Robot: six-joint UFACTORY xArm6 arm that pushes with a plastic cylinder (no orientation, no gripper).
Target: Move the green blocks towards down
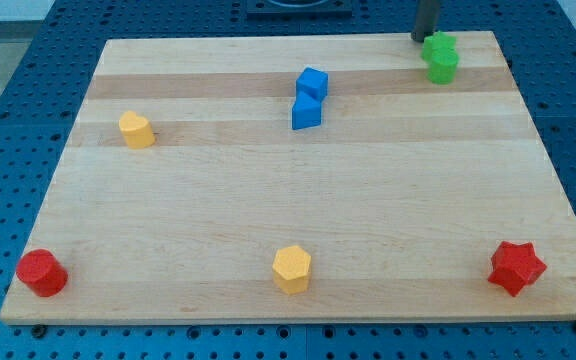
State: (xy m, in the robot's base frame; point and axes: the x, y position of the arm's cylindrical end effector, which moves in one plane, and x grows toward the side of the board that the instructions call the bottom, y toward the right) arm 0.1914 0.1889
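Two green blocks sit touching at the view's top right: one green block (438, 45) near the board's top edge and a second green block (443, 67) just below it. My tip (421, 38) stands at the board's top edge, just left of and above the upper green block, close to it or touching it.
Two blue blocks (311, 83) (306, 112) sit together at top centre. A yellow block (136, 130) lies at the left, a yellow hexagon (292, 268) at bottom centre. A red cylinder (41, 273) is at the bottom left corner, a red star (516, 267) at bottom right. The wooden board (288, 200) lies on a blue pegboard.
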